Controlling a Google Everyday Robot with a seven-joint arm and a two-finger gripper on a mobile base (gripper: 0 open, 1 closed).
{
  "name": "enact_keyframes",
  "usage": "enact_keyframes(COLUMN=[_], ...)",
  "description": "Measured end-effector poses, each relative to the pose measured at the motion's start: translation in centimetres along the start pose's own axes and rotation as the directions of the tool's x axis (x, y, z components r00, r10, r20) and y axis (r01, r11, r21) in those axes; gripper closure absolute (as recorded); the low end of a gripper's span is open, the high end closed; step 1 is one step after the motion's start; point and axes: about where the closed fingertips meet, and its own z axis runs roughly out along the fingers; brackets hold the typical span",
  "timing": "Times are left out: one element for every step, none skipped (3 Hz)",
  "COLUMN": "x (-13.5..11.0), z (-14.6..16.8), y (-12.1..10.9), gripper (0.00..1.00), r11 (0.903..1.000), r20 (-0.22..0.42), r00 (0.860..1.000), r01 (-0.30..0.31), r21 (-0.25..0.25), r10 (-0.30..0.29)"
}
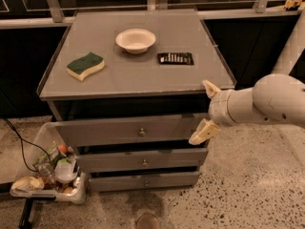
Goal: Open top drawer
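Cream-fingered gripper [207,109] on the white robot arm [267,104] hangs at the right front corner of the grey wooden cabinet [143,82]. Its two fingers are spread wide, one above the other, and hold nothing. The lower finger [204,132] lies over the right end of the tall grey top drawer [109,130]; whether it touches cannot be told. That drawer sits just beneath the cabinet top, its front standing forward with a dark gap above it and a small round metal knob [142,132] at its centre. Two slimmer grey drawers [143,160] lie below. On the cabinet top rest a flat black rectangular object [175,58], a round white bowl [136,40] and a green-and-yellow sponge [86,65]. A clear plastic bin of clutter [47,175] stands on the speckled floor at the left.
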Motion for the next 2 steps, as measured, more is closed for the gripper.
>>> enact_keyframes(x=[-0.9, -2.9], z=[-0.6, -3.6], y=[-0.2, -0.3], gripper=[0.0, 0.0], r11=[0.9998, 0.9986], r20=[0.033, 0.104], r00=[0.999, 0.994], r01=[0.012, 0.033], r21=[-0.017, -0.042], r10=[-0.012, -0.029])
